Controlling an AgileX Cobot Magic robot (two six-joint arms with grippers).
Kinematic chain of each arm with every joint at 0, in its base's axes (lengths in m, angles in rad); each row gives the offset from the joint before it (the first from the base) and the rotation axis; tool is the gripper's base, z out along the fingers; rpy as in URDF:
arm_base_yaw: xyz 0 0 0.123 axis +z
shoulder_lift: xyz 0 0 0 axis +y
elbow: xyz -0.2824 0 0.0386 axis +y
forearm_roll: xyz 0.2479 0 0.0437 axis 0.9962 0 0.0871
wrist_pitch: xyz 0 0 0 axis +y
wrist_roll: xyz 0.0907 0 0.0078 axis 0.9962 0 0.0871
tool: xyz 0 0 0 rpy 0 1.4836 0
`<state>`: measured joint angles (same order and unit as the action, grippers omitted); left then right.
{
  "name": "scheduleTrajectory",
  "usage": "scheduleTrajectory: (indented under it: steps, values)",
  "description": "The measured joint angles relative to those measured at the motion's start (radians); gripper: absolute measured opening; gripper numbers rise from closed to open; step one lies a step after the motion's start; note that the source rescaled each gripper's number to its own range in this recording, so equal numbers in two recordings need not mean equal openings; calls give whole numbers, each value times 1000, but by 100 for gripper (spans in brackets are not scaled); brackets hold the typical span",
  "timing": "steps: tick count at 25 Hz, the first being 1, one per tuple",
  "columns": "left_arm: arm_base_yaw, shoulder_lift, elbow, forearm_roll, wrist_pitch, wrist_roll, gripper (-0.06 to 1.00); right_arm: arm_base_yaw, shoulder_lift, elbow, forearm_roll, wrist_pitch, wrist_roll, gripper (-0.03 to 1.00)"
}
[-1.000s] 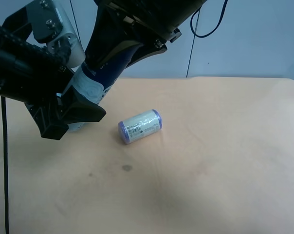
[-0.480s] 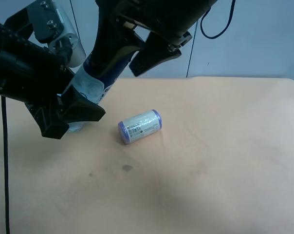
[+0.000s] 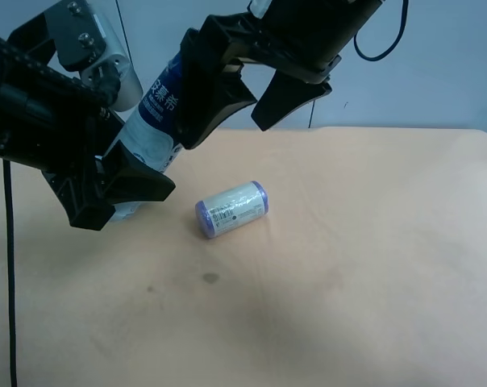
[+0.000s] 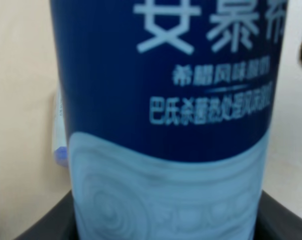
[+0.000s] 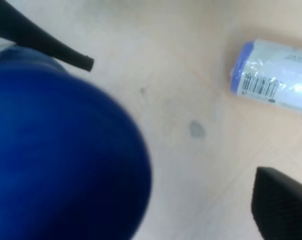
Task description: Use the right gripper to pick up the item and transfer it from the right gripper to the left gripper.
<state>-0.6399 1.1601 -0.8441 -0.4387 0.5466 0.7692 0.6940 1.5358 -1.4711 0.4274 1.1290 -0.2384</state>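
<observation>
Judging from how things stand, the handover is all but finished. The black wedge-fingered left gripper, on the arm at the exterior high view's left, is clenched around the lower part of the slim cylindrical bottle, navy and pale blue with white lettering. It holds the bottle tilted in the air, clear of the pale peach tabletop. That bottle's label fills the left wrist view, which marks this arm as the left one.

The black angular right gripper hangs released, its two fingers spread wide. One finger is just beside the bottle's upper end; I cannot tell if they touch. In the right wrist view the dark blue cap looms near one fingertip, with the other well apart.

Pick-up and transfer look done; what seems left is for the right arm to draw clear. A short cream roll with purple ends lies on its side on the table nearby.
</observation>
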Motion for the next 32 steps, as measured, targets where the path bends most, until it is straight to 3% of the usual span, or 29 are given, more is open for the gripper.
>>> scheduleTrajectory:
  steps: [9,19,32]
  values:
    - [0,0,0,0,0,0,0,0,-133,0,-26,79,1,100]
    - [0,0,0,0,0,0,0,0,-381,16,-221,79,116,100]
    - [0,0,0,0,0,0,0,0,-962,559,-373,92,158,100]
